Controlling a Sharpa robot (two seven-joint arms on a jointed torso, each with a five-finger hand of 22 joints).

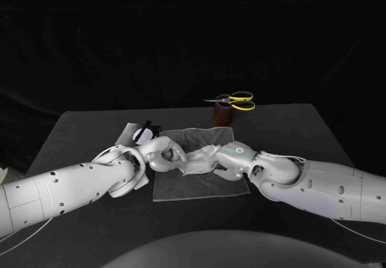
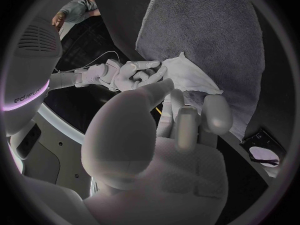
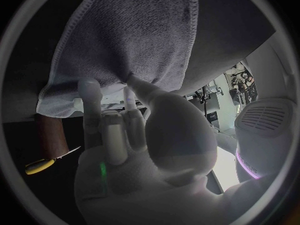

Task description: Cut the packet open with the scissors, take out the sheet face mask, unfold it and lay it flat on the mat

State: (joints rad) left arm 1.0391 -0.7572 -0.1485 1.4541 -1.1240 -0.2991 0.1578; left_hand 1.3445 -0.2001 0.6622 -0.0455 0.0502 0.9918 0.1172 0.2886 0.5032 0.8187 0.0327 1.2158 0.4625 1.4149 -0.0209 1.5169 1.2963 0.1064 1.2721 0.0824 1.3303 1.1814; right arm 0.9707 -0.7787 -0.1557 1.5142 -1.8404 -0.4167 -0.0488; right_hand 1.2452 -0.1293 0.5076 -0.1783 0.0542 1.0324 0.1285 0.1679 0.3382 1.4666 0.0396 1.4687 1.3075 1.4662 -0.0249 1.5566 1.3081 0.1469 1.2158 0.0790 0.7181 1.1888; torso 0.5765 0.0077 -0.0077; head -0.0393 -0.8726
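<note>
The white sheet mask (image 1: 198,158) is held up, crumpled and partly folded, above the middle of the grey mat (image 1: 201,187). My left hand (image 1: 165,153) and right hand (image 1: 227,160) meet over it from either side. In the left wrist view the right hand (image 2: 128,75) pinches one edge of the mask (image 2: 190,77). The left hand (image 2: 181,117) grips the mask's near edge between thumb and fingers. The cut packet (image 1: 141,133) lies off the mat's far left corner. The yellow-handled scissors (image 1: 235,100) stand in a brown holder (image 1: 223,115) behind the mat.
The mat (image 3: 137,35) lies in the middle of the black table (image 1: 305,131), a little rumpled at its far edge. The holder (image 3: 51,135) with the scissors (image 3: 49,161) stands close behind it. The packet (image 2: 265,154) lies beside the mat.
</note>
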